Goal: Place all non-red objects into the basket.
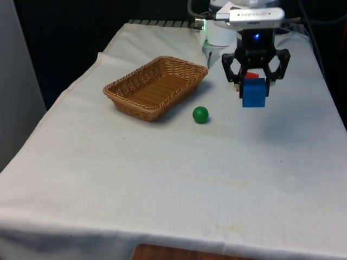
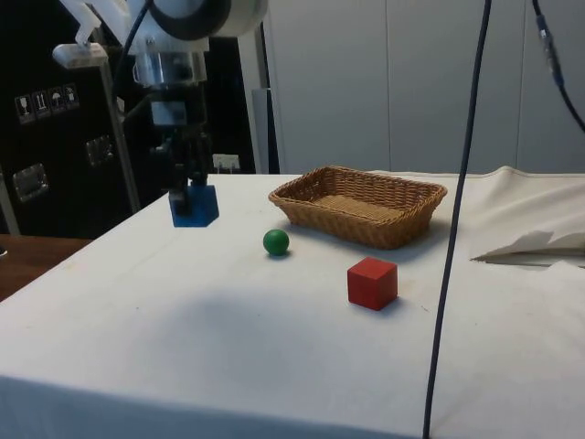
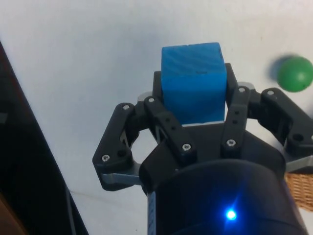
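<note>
Looking across the white-clothed tabletop [image 1: 162, 179] from its near edge, the broad front stretch lies bare. Further in, near the middle, sits a small green ball [image 1: 200, 114], resting just off the near corner of the woven wicker basket [image 1: 130, 84], close to it but not touching. The rectangular basket holds nothing visible inside.

Toward the front view's right, the black two-finger end effector [image 1: 254, 86] hangs above the tabletop, clenched on a blue cube [image 1: 254, 92]. The wrist view confirms the grasp: both fingers [image 3: 164, 125] press against opposite faces of the blue cube [image 3: 194, 81], which is lifted clear of the cloth, as its height above the tabletop in the side view suggests. A red cube [image 2: 372, 283] rests on the cloth in the side view, well apart from the carried block; it should stay put.

What the coming move likely turns on: the basket lies sideways from the end effector, toward the front view's left, with the green ball between them but nearer the front edge. Carrying the blue cube across at its present height looks enough to clear the rim.
</note>
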Motion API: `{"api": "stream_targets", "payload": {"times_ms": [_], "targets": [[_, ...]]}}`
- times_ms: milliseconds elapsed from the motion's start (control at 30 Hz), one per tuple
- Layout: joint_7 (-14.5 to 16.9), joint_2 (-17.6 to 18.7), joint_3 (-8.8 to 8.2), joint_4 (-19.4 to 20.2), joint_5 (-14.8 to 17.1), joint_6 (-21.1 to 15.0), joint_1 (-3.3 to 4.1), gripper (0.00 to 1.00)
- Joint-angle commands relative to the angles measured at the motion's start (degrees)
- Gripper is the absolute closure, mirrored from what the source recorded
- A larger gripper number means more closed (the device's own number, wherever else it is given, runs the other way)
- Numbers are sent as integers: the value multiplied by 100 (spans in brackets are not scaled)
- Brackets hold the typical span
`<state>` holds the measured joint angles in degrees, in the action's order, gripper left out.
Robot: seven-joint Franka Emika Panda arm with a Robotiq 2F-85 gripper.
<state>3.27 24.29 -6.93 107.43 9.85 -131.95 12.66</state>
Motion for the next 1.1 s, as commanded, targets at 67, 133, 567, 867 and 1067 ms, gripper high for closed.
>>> {"api": "stream_targets", "payload": {"times_ms": [67,133,567,867,1067], "targets": [[40,-115,-69,34,-29,97,-11,100],[52,-155,-115,40,-40,138,-6,100],[166,-350,-430,80,-63,315,-11,100],[246,-395,-619,120,-52,338,-11,100],[304,-401,-756,143,-52,338,-11,100]]}}
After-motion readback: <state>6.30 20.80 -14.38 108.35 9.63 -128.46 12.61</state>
